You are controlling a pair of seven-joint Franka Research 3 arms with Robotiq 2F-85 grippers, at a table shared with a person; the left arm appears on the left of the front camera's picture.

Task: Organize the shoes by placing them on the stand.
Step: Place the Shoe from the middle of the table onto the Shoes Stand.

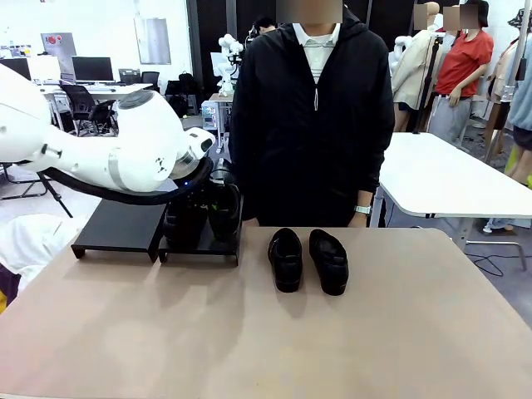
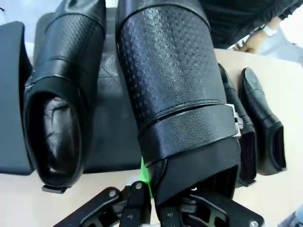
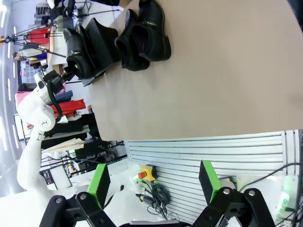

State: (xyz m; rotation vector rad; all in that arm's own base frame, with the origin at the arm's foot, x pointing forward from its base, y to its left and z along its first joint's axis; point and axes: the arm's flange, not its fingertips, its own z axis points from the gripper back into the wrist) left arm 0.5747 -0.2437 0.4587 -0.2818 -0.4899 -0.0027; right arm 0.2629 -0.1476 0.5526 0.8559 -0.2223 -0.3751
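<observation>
Right up close, the left claw (image 2: 150,191) is clamped on the heel rim of the held shoe (image 2: 175,94), toe pointing away, over the right platform (image 2: 113,137) of the stand. Gripping at the heel should leave the sole free to land flat. Its partner shoe (image 2: 61,90) sits on that platform just beside it, so room is tight. Whether the sole is touching down, I can't tell. On the worktop (image 1: 249,341) the third shoe (image 1: 285,259) and fourth shoe (image 1: 329,261) wait side by side, near the person (image 1: 312,125). The left platform (image 1: 120,224) looks bare, ready for them. The right claw (image 3: 155,187) hangs wide open, empty, well back from the shoes.
</observation>
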